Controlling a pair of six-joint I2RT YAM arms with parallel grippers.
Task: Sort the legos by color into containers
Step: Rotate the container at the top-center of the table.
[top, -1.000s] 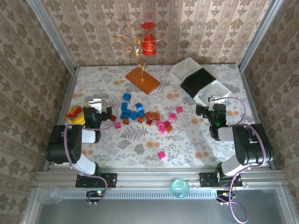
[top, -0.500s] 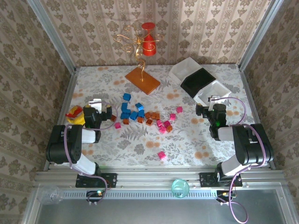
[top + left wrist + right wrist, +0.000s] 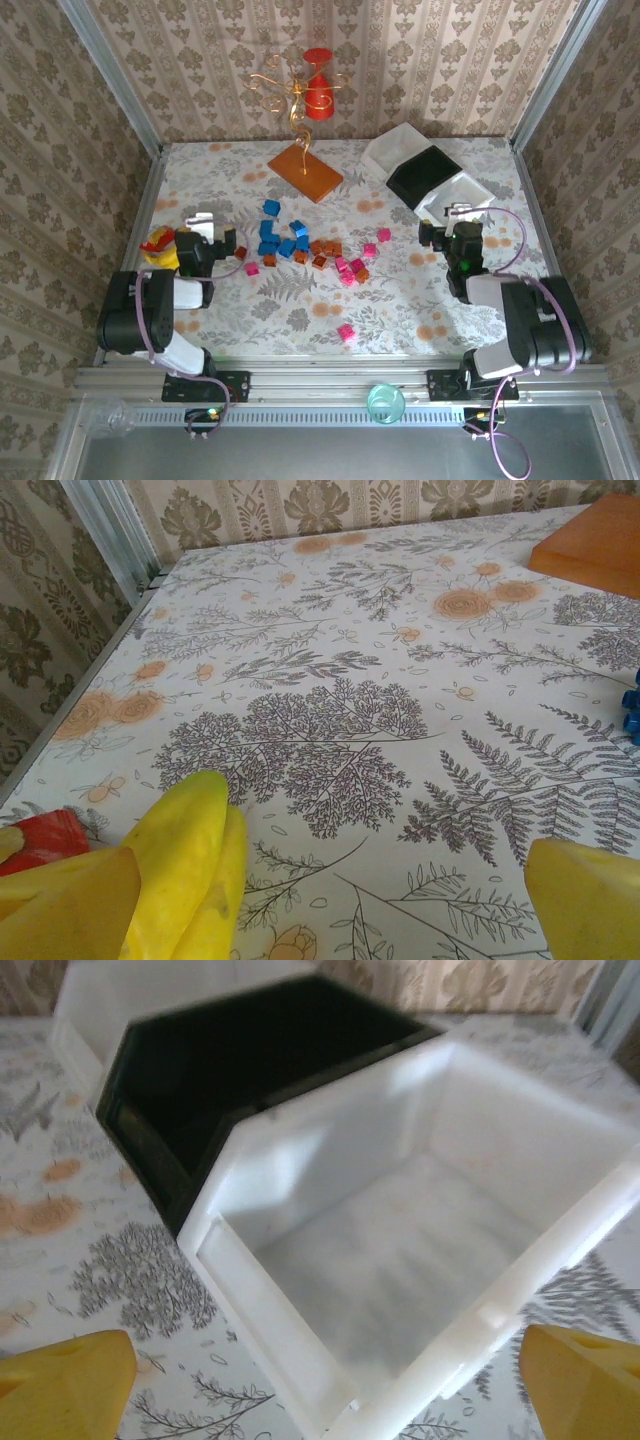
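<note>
Legos [image 3: 300, 245], small glossy hard-edged blocks, lie scattered mid-worktop [image 3: 420, 300] on a matte cloth printed with ferns and orange blossoms. The blue ones [image 3: 275, 235] are mostly at the left, orange-brown [image 3: 325, 247] central and magenta [image 3: 350, 268] toward the near right, with one pink block [image 3: 347, 332] well apart by the near edge. Three smooth rectangular open-top bins touch in a slanted row at the far right corner: white [image 3: 398, 147], black [image 3: 425, 172], white [image 3: 462, 193]. A flat orange board [image 3: 305, 172] lies beyond the blocks. The left jaws are spread wide with nothing between them, low over bare cloth just beside a rounded yellow banana toy [image 3: 190, 860]. The right jaws are likewise spread and unloaded, facing the nearest white bin's thick-rimmed wall [image 3: 250, 1290]. Bare cloth separates blocks and bins, and metal rails [image 3: 140, 210] bound the worktop's sides.
</note>
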